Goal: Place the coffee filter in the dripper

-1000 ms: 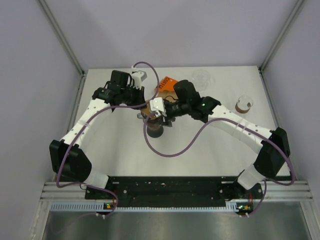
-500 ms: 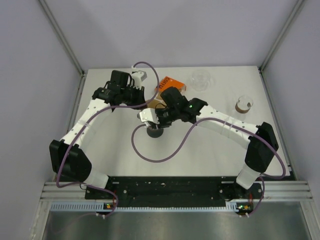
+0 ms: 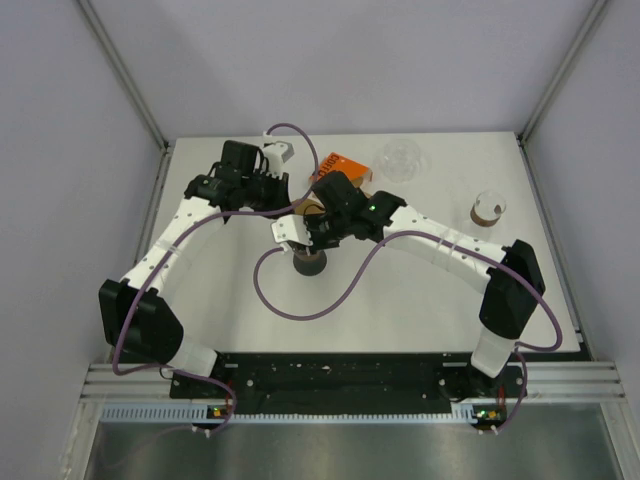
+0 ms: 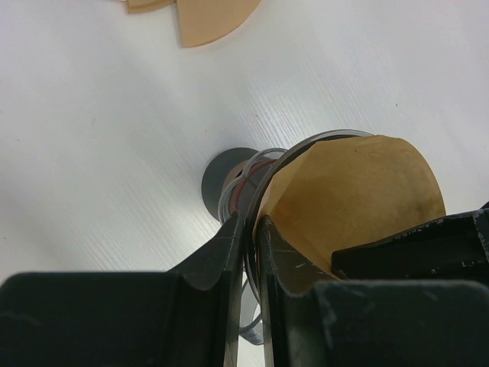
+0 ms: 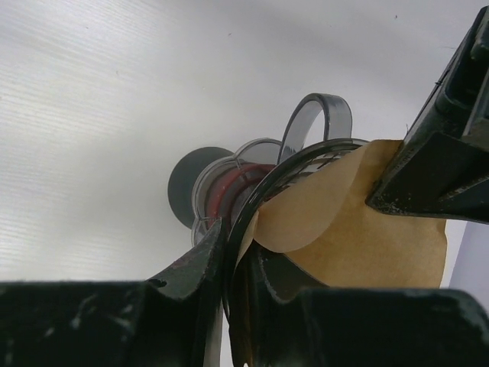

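The left claw is pressed almost together on the clear rim of the dripper, which stands on its dark base in the middle of the desk. Just right of those fingers, the coffee filter sits partly inside the cone. Its brown paper rises above the rim and is not yet seated flat. The right claw appears to pinch the filter's edge against the same rim.

The paper looks light, soft and easily creased, so it should be held only by its upper edge and pressed in gently. The dripper seems light too and could tip.

Spare filters lie at the top of the left wrist view. Further right in the top view, an orange packet, a clear glass vessel and a small cup stand well apart. Only the two claws crowd each other.
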Controlling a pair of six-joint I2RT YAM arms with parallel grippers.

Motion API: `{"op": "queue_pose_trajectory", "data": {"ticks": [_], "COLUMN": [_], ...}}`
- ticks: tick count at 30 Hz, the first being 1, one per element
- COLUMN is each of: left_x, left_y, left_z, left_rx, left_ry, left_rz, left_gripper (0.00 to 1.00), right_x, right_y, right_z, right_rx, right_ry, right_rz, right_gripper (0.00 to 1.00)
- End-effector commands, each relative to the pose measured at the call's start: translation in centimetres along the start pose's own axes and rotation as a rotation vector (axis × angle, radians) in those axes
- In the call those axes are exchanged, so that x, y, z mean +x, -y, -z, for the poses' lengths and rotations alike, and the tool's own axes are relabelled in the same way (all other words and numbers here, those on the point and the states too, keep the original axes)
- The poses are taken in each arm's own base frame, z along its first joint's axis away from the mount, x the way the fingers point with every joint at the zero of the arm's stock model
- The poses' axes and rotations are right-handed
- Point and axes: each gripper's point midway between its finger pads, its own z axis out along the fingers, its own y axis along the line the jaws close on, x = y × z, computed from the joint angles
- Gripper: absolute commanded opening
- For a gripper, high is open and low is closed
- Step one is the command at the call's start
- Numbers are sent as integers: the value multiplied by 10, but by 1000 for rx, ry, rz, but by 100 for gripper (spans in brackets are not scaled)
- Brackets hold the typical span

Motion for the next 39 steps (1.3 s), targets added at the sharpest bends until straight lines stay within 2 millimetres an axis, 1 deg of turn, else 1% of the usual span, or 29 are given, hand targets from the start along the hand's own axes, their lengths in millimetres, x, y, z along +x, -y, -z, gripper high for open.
{"op": "queue_pose_trajectory", "data": {"ticks": [1, 4, 8, 9, 11, 12, 14, 16, 19, 21, 24, 28, 31, 35, 39], "left_x": [-11, -11, -11, -11, -12, -12, -12, -11, -12, -12, -11, -12, -12, -12, -12], "left_y": [1, 1, 0, 0, 1, 1, 1, 1, 2, 2, 1, 2, 3, 2, 2], "left_z": [5, 5, 4, 4, 5, 5, 5, 4, 5, 5, 4, 5, 6, 7, 7], "left_rx": [-2, -2, -2, -2, 0, 0, 1, 3, 3, 4, 5, 6, 6, 2, 3], "left_ry": [43, 43, 43, 43, 45, 45, 45, 42, 45, 44, 42, 44, 47, 49, 49], "left_rz": [-28, -28, -28, -28, -29, -28, -29, -28, -29, -29, -25, -27, -29, -30, -31], "left_gripper": [17, 17, 17, 17, 17, 17, 17, 17, 17, 17, 17, 17, 17, 17, 17], "right_x": [-9, -10, -9, -9, -9, -11, -11, -13, -13, -13, -19, -33, -36, -35, -33], "right_y": [0, -1, -2, -1, 2, 3, 8, 14, 23, 24, 21, 12, 13, 14, 13], "right_z": [1, 1, 2, 1, 3, 4, 6, 9, 14, 12, 6, -7, -14, -19, -19], "right_rx": [-16, -21, -22, -20, -7, 2, 27, 58, 103, 109, 97, 61, 58, 56, 56], "right_ry": [3, 7, 4, 3, -4, -8, -24, -41, -68, -74, -71, -53, -56, -62, -72], "right_rz": [11, 11, 10, 10, 0, 0, -9, -25, -65, -68, -51, 16, 23, 17, 8], "right_gripper": [12, 7, 8, 14, 22, 29, 33, 41, 48, 54, 57, 57, 56, 40, 32]}}
